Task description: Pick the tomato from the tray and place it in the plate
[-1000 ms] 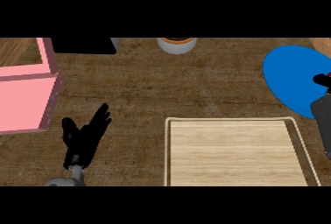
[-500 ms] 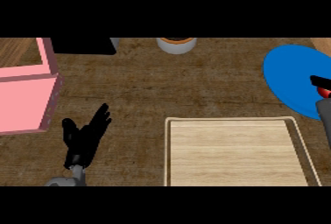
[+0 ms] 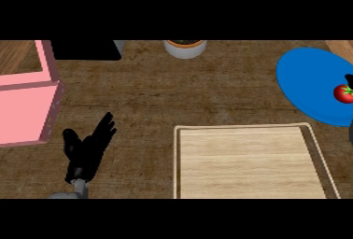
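The red tomato (image 3: 342, 93) lies on the blue plate (image 3: 307, 79) at the right edge of the head view. Only a black sliver of my right hand (image 3: 349, 80) shows just above the tomato, cut off by the view's edge. The wooden tray (image 3: 178, 158) sits in the lower middle with nothing on it. At the lower left my left hand (image 3: 86, 147) rests open over the counter, fingers pointing up, far from the tray and the plate.
A pink box (image 3: 24, 107) stands at the left edge. A black object (image 3: 86, 49) and a pale cup (image 3: 185, 48) sit along the back. Brown counter top lies between the left hand and the tray.
My right forearm has pulled back off the right edge. The tomato, hidden by the hand before, now shows on the plate. The left hand has stayed still.
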Robot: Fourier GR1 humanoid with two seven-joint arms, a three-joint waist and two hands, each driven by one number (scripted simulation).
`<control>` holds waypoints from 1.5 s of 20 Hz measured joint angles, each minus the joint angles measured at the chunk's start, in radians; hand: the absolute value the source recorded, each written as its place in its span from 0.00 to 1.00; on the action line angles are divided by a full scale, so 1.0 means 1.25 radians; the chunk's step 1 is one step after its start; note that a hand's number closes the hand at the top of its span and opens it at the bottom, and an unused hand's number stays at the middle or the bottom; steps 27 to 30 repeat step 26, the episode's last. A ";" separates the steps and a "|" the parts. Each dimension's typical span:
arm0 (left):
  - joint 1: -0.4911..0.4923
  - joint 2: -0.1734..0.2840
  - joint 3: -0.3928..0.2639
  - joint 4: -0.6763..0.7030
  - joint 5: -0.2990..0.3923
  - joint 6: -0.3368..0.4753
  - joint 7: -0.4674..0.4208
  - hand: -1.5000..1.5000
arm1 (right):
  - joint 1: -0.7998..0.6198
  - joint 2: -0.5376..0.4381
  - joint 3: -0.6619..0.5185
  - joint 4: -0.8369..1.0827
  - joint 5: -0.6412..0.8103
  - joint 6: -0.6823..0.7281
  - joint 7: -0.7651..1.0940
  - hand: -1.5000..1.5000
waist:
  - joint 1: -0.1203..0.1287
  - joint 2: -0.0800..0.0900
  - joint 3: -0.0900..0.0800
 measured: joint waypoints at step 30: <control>0.039 -0.004 0.024 -0.036 -0.015 -0.015 0.011 0.50 | 0.501 0.300 0.326 -0.599 -0.177 0.188 0.041 0.00 | -0.020 -0.011 -0.007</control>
